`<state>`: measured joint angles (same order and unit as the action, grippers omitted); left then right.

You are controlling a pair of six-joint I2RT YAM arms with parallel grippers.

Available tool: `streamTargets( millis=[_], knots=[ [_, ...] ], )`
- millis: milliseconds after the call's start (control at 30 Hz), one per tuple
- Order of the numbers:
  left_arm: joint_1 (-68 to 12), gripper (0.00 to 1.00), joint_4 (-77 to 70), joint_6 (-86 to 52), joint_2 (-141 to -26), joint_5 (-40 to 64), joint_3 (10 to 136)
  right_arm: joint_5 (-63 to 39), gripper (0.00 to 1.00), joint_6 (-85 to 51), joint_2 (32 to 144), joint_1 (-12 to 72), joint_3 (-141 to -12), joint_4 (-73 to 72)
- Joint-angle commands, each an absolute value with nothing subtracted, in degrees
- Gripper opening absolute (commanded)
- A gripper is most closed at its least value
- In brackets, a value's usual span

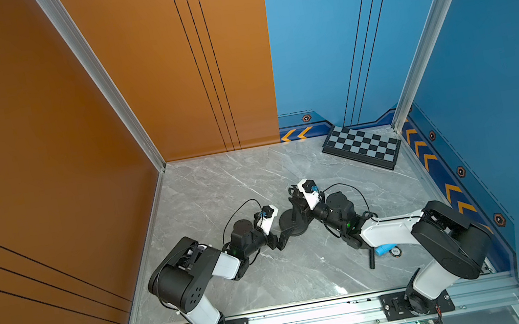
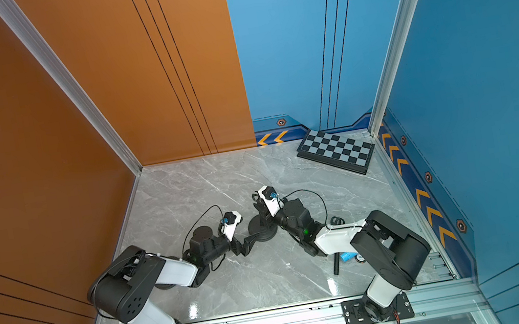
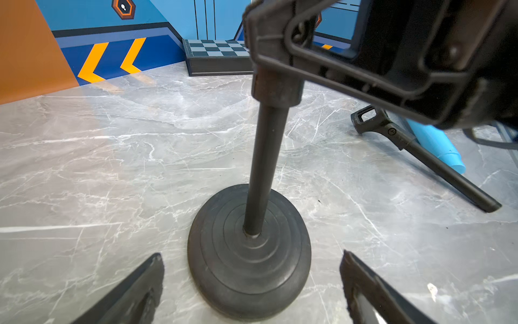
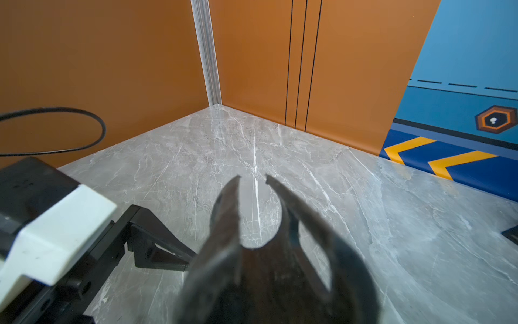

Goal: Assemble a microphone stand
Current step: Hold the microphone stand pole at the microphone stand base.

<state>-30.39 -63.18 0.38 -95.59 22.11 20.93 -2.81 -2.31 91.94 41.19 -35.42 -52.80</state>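
1. My left gripper [image 3: 252, 254] is wide open, fingers either side of the round base [image 3: 280, 280].
2. Right gripper [image 4: 252, 178] is clamped on top of the pole [image 3: 266, 157].
3. Pole stands upright, lower middle in both top views; left's nearer the base.

Cell walls: orange panels [image 1: 32, 136] left and rear-left, blue panels [image 1: 319, 35] rear-right and right, both with black pinstripes. Aluminium posts [image 1: 102, 82] at the rear corners. Grey veined marble floor [image 1: 219, 184], glossy, glare near the front. Yellow chevrons [image 1: 296, 134] on the blue skirting. Chessboard [image 1: 364, 147] in the far right corner. Aluminium rail [image 1: 312, 318] along the front.
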Motion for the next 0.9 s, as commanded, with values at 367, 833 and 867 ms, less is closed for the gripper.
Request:
streamTargets(
  millis=[367, 833, 867],
  knots=[
    [-30.1, 0.99, -64.0, -0.9, -97.9, 24.2, 25.2, -1.9, 0.00, 4.9, 92.9, 44.1, -33.6, -46.2],
    [-33.3, 0.95, -80.8, 1.6, -110.9, 25.7, 28.6, -2.5, 0.00, 1.0, 90.8, 42.7, -31.6, -44.0],
    [-33.3, 0.94, -80.8, 1.8, -111.1, 26.1, 28.8, -2.8, 0.00, 0.6, 91.0, 42.4, -31.6, -43.9]
  ],
)
